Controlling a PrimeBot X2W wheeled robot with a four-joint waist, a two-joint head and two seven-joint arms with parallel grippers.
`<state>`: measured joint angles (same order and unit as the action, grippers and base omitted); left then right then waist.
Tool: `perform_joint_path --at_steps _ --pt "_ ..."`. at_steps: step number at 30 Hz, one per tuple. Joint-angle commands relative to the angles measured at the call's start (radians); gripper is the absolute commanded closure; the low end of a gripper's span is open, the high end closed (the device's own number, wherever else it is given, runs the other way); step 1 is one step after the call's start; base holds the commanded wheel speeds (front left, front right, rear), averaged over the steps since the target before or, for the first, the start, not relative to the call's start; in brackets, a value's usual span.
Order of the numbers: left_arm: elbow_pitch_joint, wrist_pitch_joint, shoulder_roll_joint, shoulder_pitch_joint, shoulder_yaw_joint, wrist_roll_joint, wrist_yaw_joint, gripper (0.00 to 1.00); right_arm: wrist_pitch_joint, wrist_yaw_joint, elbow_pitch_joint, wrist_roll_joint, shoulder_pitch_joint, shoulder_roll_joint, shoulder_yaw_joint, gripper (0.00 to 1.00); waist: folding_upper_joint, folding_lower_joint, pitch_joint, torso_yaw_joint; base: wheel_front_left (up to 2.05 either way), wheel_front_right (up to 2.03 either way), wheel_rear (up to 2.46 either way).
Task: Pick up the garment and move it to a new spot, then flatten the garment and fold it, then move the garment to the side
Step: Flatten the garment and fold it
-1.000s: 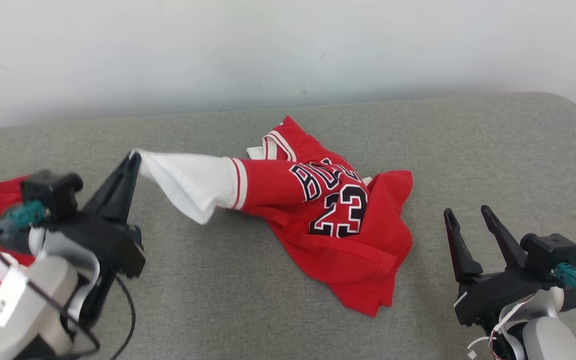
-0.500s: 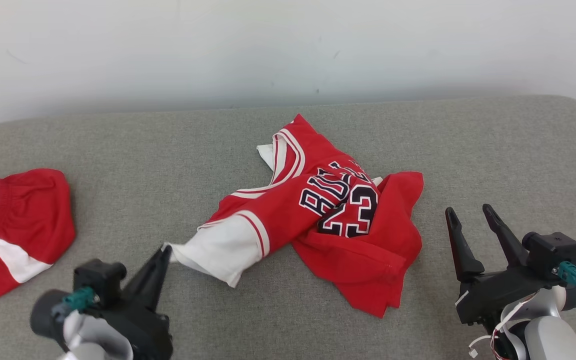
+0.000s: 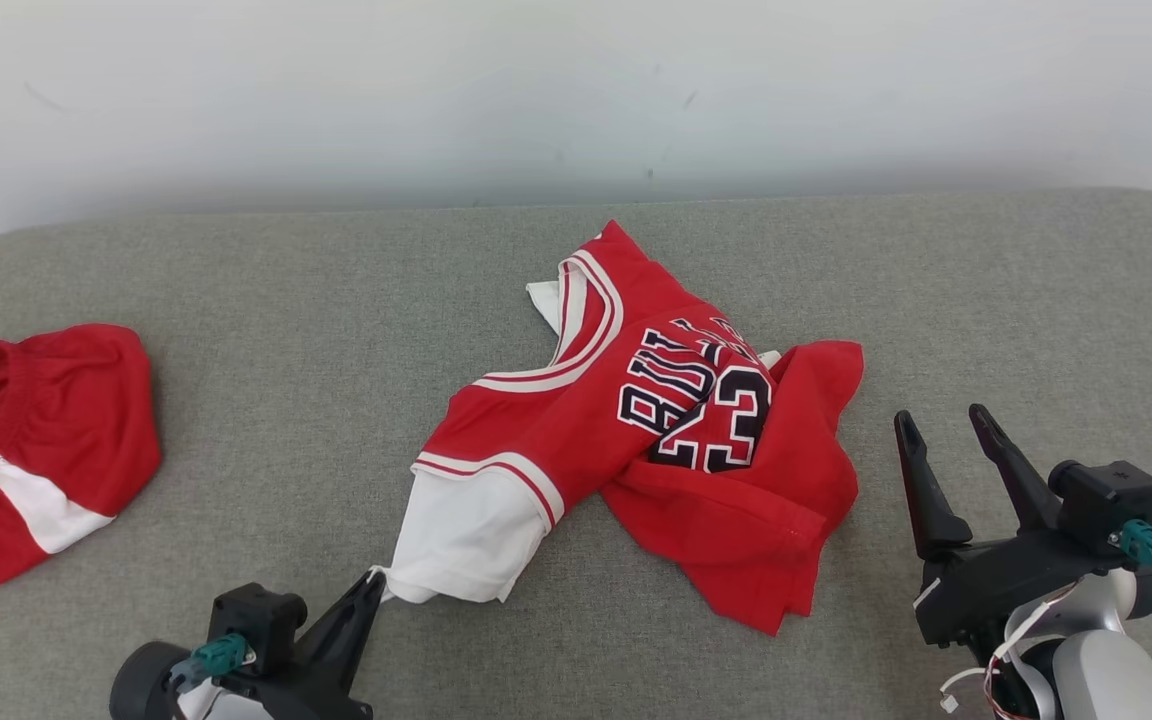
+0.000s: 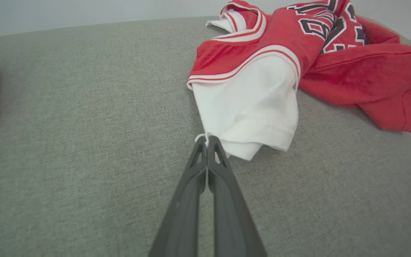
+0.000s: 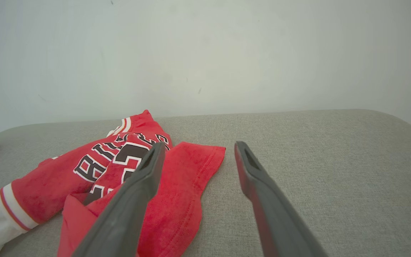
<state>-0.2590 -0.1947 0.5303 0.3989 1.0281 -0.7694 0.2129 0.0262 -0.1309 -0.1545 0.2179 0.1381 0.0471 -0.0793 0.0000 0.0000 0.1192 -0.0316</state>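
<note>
Red jersey [image 3: 576, 440] printed "23" in black under part-folded letters "BUL", crumpled mid-way on the grey cushion [image 3: 286, 330]. Left gripper [image 3: 376, 585], fingers pressed together on the hem of the white sleeve [image 4: 248, 103], has the jersey at 1 o'clock. Right gripper [image 3: 940, 413], fingers spread and clear of the cloth, has it at 10 o'clock. Red shorts [image 3: 46, 420] lie at far 9 o'clock

The jersey [image 3: 636, 430] lies in the middle of the cushion [image 3: 286, 330], wall [image 3: 536, 90] behind, shorts [image 3: 36, 450] well apart at the left edge, left gripper [image 3: 376, 582] touching its near corner, right gripper [image 3: 939, 418] near its right side.
</note>
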Motion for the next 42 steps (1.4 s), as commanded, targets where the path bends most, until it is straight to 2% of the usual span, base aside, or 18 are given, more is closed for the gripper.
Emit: perform_joint_path --at_steps 1,2,3,4,5,15,19,25,34,42 --pt "-0.016 -0.01 -0.007 -0.011 -0.004 -0.008 -0.009 1.0 -0.003 0.0 0.005 -0.004 0.009 0.002 0.002 0.0 0.0 0.0 0.0 0.0 0.0 0.0 0.0" --pt "-0.021 -0.013 -0.014 -0.012 -0.008 -0.014 -0.009 1.0 -0.004 0.0 0.006 -0.003 0.009 0.002 0.003 0.0 0.0 0.0 -0.001 0.0 0.0 0.0 0.0" --pt "-0.028 -0.019 -0.02 -0.014 -0.013 -0.019 -0.01 0.86 -0.004 0.0 0.005 -0.002 0.009 0.002 0.004 0.0 0.0 0.0 -0.002 -0.001 0.0 0.0 0.0" --pt "-0.034 -0.024 -0.023 -0.014 -0.018 -0.021 -0.006 0.31 -0.004 0.0 0.005 -0.001 0.008 0.002 0.004 0.0 0.0 0.0 -0.003 -0.001 0.0 0.0 0.0" --pt "-0.037 -0.031 -0.028 -0.014 -0.027 -0.025 -0.001 0.0 -0.003 0.0 0.006 0.001 0.007 0.002 0.004 0.0 0.0 0.0 -0.004 -0.001 0.0 0.0 0.0" --pt "-0.002 -0.066 -0.038 -0.034 -0.107 -0.033 0.017 0.0 -0.006 0.0 0.011 -0.003 -0.003 0.002 -0.003 0.0 0.0 0.0 -0.015 0.0 0.0 0.0 0.0" --pt "0.018 -0.071 -0.045 -0.046 -0.154 -0.006 0.037 0.0 -0.011 0.0 0.016 0.002 -0.007 0.003 0.001 0.0 0.0 0.0 -0.02 -0.001 0.0 0.0 0.0" --pt "0.072 -0.071 -0.084 -0.098 -0.269 0.07 0.064 0.0 -0.019 0.0 0.032 0.006 -0.02 0.002 0.0 0.0 0.0 0.0 -0.027 -0.01 0.0 0.0 0.0" --pt "0.091 -0.072 -0.134 -0.169 -0.389 0.16 0.046 0.0 -0.062 0.0 0.072 0.072 -0.069 0.003 0.029 0.0 0.0 0.0 -0.041 -0.027 0.0 0.0 0.0" --pt "0.139 -0.072 -0.191 -0.245 -0.555 0.274 0.058 0.0 -0.09 0.0 0.128 0.083 -0.132 0.007 0.013 0.0 0.0 0.0 -0.053 -0.039 0.0 0.0 0.0"
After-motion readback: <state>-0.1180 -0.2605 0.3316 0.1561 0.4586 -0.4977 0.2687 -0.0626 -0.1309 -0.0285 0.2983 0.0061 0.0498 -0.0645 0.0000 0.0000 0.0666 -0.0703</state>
